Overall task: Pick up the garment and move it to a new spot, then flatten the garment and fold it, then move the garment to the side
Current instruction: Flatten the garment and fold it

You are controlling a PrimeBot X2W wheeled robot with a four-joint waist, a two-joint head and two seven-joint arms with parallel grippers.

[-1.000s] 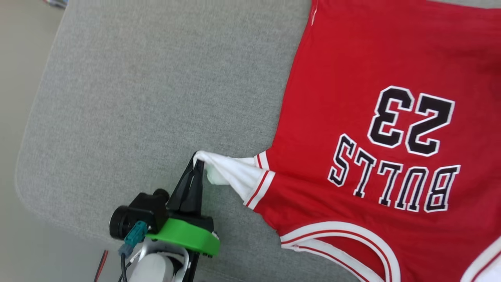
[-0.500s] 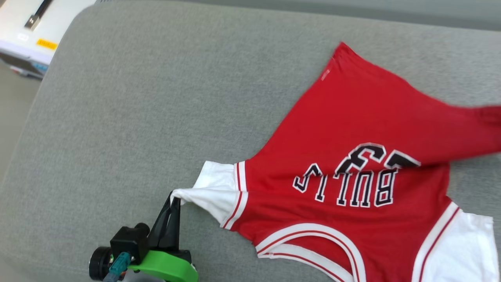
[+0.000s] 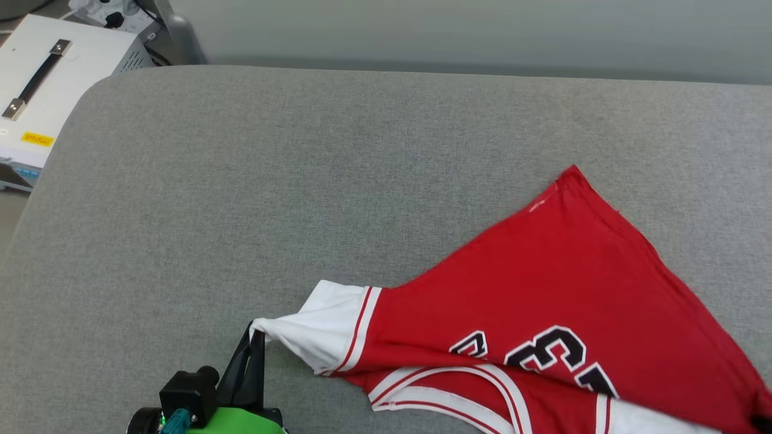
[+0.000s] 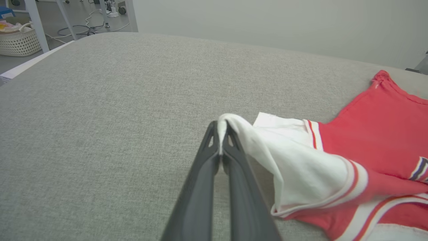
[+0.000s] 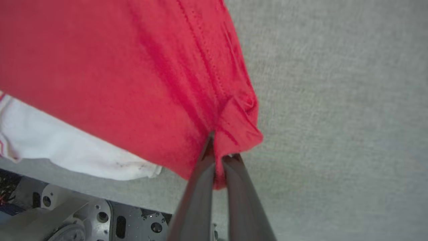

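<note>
The garment [image 3: 543,283], a red jersey T-shirt with white sleeves and black "23" print, lies half folded over itself at the right front of the grey padded table [image 3: 241,181]. My left gripper [image 3: 258,335] is shut on the tip of the white sleeve [image 4: 294,167], seen pinched between the dark fingers [image 4: 200,187] in the left wrist view. In the right wrist view my right gripper [image 5: 219,152] is shut on a red hem corner of the garment [image 5: 133,67], which drapes over the white sleeve [image 5: 67,150] below.
A white box with a black handle [image 3: 42,96] stands off the table's far left corner. A woven basket [image 4: 20,42] and cables sit on the floor beyond. Bare grey padding stretches across the left and far parts of the table. Robot base metal [image 5: 83,217] shows below the table edge.
The camera has tilted up. The red hem has been drawn over toward the near side, covering "BULLS" and part of "23". My left gripper keeps its hold on the sleeve.
</note>
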